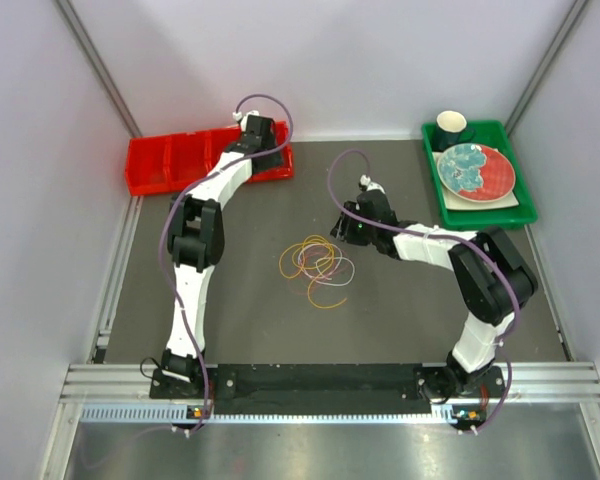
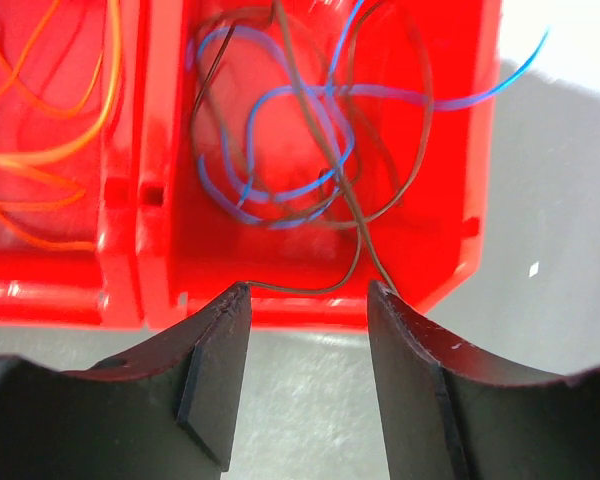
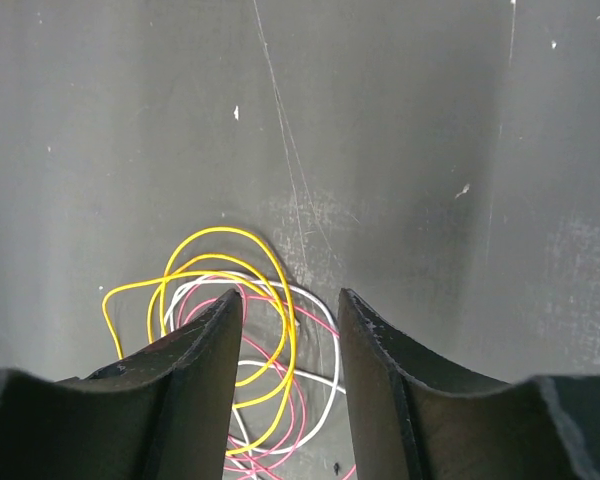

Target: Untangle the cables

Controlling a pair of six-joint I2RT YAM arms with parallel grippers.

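One loose tangle of thin yellow, pink-red and white cables [image 1: 317, 265] is lying mid-table on the dark mat. The right gripper [image 3: 290, 295] is hovering over it, jaws partly apart and pinching nothing, with one yellow loop [image 3: 220, 232], one white loop [image 3: 310, 297] and one pink-red loop [image 3: 300, 420] showing beneath. The left gripper [image 2: 310, 290] is standing half open at the red plastic bin [image 2: 150, 120]. One brown wire [image 2: 352, 205] is crossing between its tips, unpinched. One blue wire [image 2: 420, 97] is sharing that compartment, and orange wires [image 2: 40, 157] are filling the next.

one overhead, two close wrist views
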